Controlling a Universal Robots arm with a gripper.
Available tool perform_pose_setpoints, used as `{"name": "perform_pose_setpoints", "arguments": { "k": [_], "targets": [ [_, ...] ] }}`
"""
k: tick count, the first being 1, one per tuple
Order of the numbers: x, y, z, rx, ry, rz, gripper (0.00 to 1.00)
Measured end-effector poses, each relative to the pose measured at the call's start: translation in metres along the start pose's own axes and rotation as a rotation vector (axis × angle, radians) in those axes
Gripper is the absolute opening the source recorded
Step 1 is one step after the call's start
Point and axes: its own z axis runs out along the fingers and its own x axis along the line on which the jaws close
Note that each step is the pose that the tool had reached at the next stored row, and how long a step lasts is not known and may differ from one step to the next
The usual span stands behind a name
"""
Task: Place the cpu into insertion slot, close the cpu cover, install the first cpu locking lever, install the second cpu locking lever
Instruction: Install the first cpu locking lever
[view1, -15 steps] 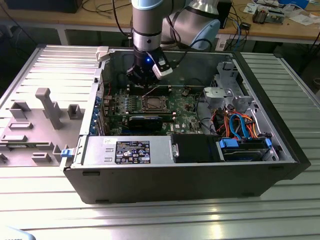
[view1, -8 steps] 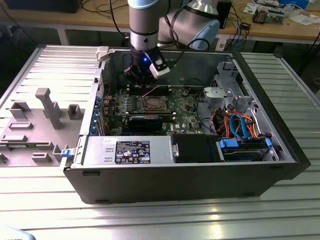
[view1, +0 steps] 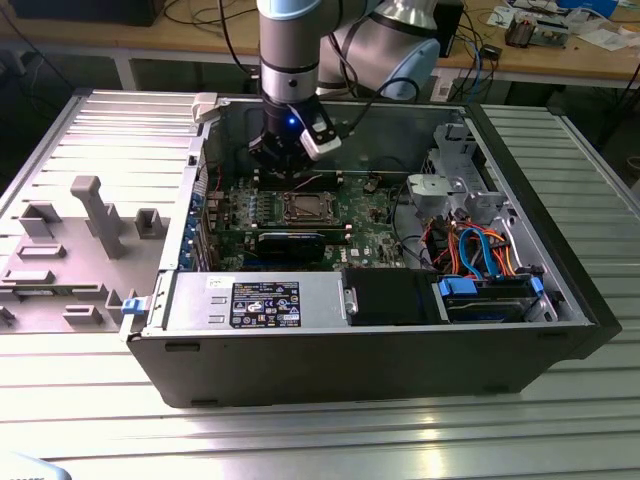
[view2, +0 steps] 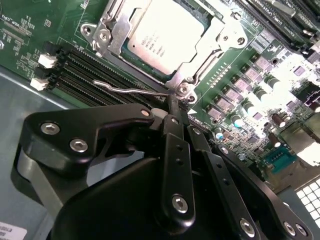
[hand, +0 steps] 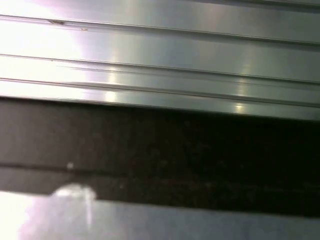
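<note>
The cpu (view2: 160, 35) lies flat in the insertion slot (view1: 305, 208), its silver-grey top facing up. The cpu cover (view2: 212, 42) is folded down around it, framing the chip. A thin wire locking lever (view2: 127, 90) runs alongside the socket, over the memory slots, ending at the socket's corner screw (view2: 183, 89). My gripper (view2: 172, 106) is shut, its black fingertips meeting right at that end of the lever; whether they pinch the wire is hidden. In the exterior view the gripper (view1: 283, 160) hangs inside the case, just behind the socket.
Long black memory slots (view2: 95, 70) lie between the gripper and the socket. A black graphics card (view1: 290, 242) sits in front of the socket, and a drive cage with coloured cables (view1: 480, 250) stands at the exterior view's right. A grey fixture tray (view1: 70, 240) lies outside the case.
</note>
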Motion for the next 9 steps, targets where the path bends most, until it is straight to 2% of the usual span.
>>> {"name": "perform_pose_setpoints", "arguments": {
  "k": [9],
  "targets": [
    [-0.0142,-0.0013,0.0037,0.0000,0.0043,0.000,0.11]
  ]
}}
